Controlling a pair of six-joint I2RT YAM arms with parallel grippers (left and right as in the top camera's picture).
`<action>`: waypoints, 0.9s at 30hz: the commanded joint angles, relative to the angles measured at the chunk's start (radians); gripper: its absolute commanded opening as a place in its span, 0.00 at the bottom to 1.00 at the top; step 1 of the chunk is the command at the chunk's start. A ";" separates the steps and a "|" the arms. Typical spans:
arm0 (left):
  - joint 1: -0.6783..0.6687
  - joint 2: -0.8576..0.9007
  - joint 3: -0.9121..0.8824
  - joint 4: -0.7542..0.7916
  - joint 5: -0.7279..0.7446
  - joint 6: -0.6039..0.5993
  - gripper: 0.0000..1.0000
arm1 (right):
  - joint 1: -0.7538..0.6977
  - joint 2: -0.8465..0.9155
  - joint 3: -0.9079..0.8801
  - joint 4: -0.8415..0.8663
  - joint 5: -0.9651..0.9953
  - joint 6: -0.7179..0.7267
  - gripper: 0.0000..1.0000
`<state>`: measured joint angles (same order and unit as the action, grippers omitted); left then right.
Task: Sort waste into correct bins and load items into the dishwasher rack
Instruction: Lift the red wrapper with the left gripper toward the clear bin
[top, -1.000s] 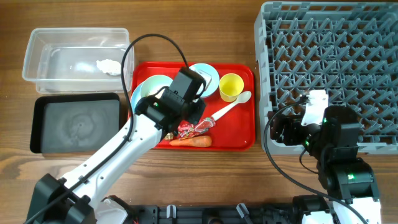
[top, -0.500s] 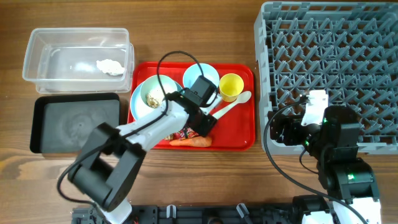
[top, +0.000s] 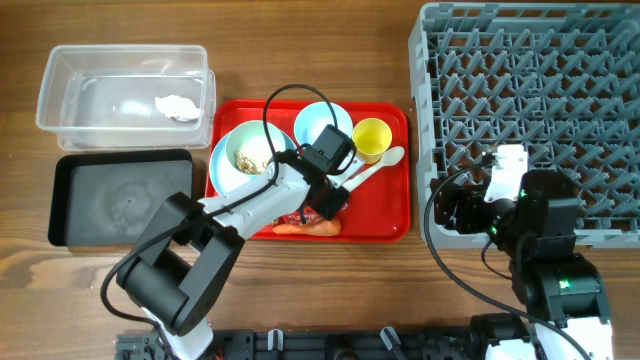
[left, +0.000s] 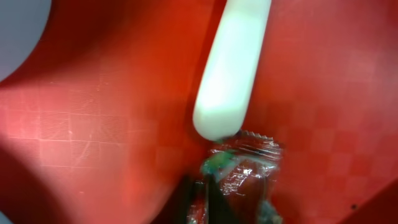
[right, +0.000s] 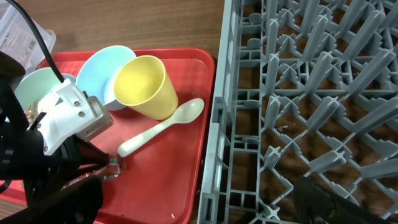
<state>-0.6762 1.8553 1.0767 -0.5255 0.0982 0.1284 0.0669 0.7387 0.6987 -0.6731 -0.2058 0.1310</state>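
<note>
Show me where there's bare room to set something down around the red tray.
Free: the near right corner of the red tray beyond the spoon, the whole black tray, and the table behind the red tray. Crowded: the tray's left and middle, where bowls, yellow cup, wrapper, carrot and the left gripper bunch.

the overhead camera looks straight down on the whole table (top: 300, 60), from the clear tub (top: 60, 90) to the grey rack (top: 530, 110). the left wrist camera is very near above the red tray (left: 93, 124). the right wrist camera looks slantwise from the rack side, less near. all three views share the white spoon (top: 372, 170).
</note>
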 joint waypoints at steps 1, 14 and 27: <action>-0.006 0.042 -0.009 -0.010 -0.077 -0.005 0.04 | 0.002 -0.003 0.027 0.002 -0.014 0.011 1.00; 0.022 -0.227 0.026 -0.073 -0.140 -0.063 0.04 | 0.002 -0.003 0.027 0.000 -0.014 0.011 0.99; 0.008 -0.134 0.022 -0.109 -0.009 0.017 0.63 | 0.002 -0.003 0.027 0.000 -0.014 0.011 1.00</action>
<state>-0.6590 1.6550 1.0885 -0.6369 0.0654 0.0761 0.0669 0.7387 0.6987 -0.6735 -0.2058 0.1310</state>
